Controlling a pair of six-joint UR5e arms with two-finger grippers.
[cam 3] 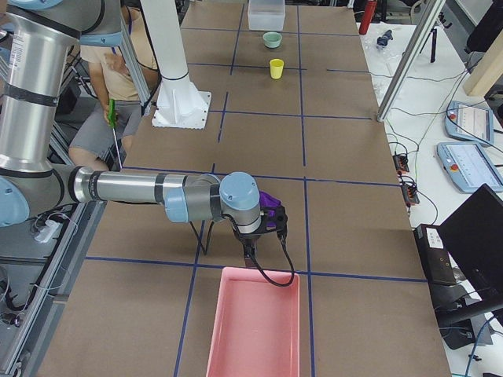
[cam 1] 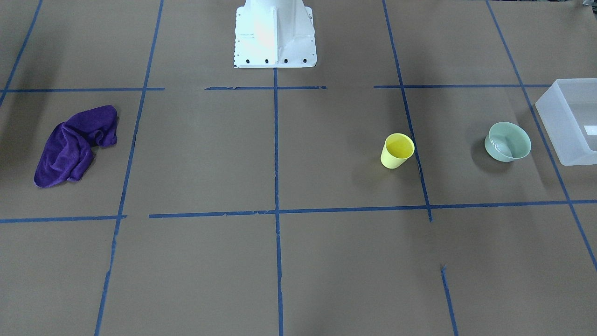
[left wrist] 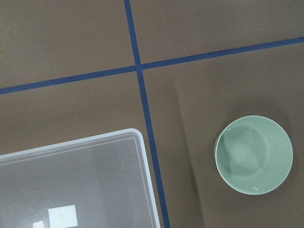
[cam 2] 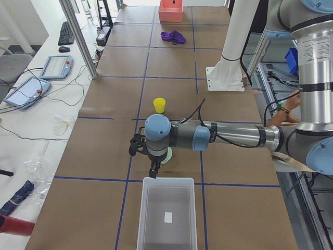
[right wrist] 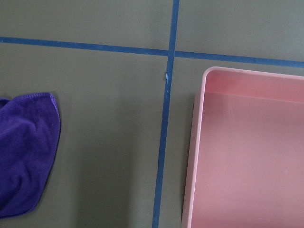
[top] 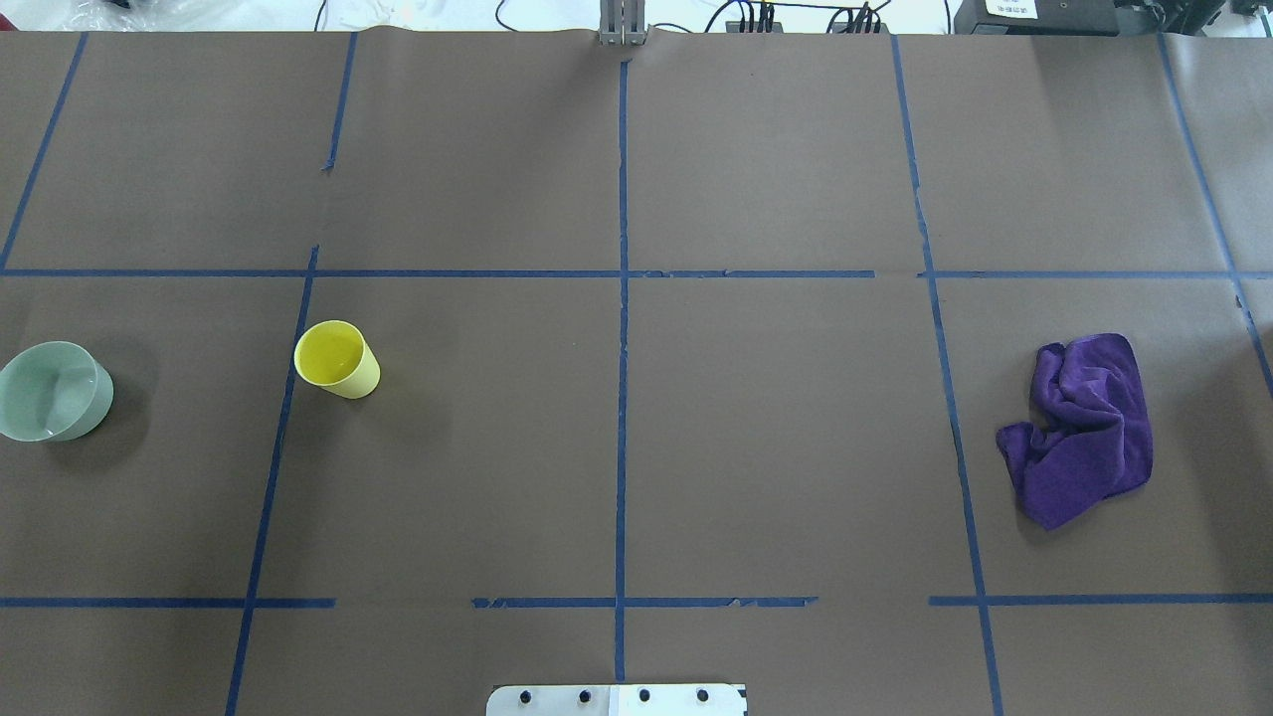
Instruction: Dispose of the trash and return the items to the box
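The yellow cup [cam 1: 397,150] stands upright on the brown table, also in the overhead view [top: 336,359]. The mint-green bowl [cam 1: 507,141] sits upright between the cup and the frosted box [cam 1: 559,112]. The left wrist view looks straight down on the bowl [left wrist: 253,155] and a corner of the box [left wrist: 138,137], which holds only a white label. My left gripper [cam 2: 154,169] hangs over the bowl's edge near the box [cam 2: 166,180]. My right gripper [cam 3: 248,255] hangs near the purple cloth. I cannot tell whether either is open or shut.
A crumpled purple cloth [top: 1084,428] lies on my right side, also in the right wrist view [right wrist: 23,152]. A pink tray [right wrist: 199,142] stands at that end of the table [cam 3: 255,322]. The robot base [cam 1: 275,32] is at the table's middle edge.
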